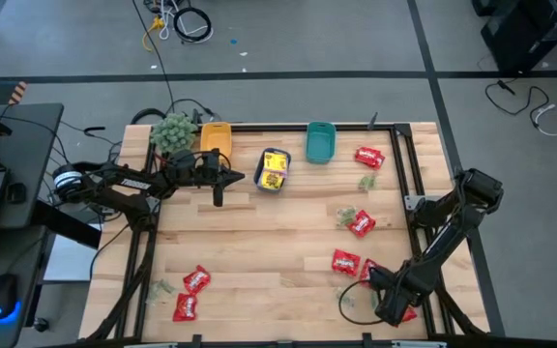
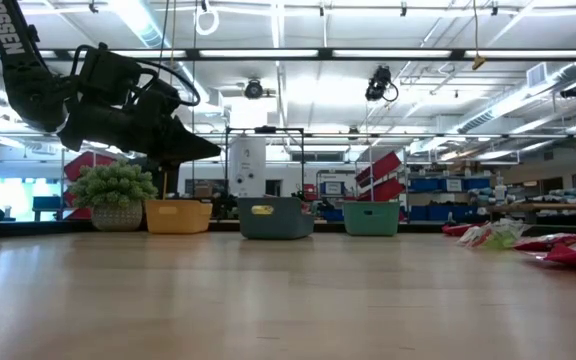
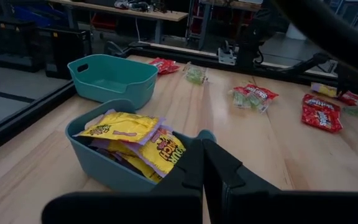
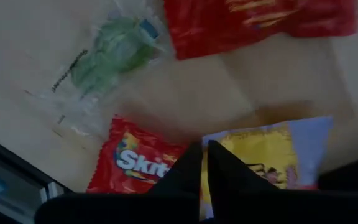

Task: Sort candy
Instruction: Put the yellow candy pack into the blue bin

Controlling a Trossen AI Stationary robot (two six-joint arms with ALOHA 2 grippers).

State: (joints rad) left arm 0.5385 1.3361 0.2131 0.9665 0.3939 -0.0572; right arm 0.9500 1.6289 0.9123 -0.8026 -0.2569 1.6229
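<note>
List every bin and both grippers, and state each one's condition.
Orange bin: nothing visible inside.
Blue bin: holding yellow candy packets.
Teal bin: empty.
Left gripper: shut, raised beside the blue bin, holding nothing.
Right gripper: shut, low over a yellow packet at the table's near right corner.

We see a pale wooden-plank desk (image 1: pixel 259 242) carrying an orange plastic bin (image 1: pixel 215 137), a blue bin of yellow packets (image 1: pixel 273 170), a teal bin (image 1: pixel 320 141), a fuzzy green plant ball (image 1: pixel 173 131) and scattered red candy packets (image 1: pixel 194 281).
</note>
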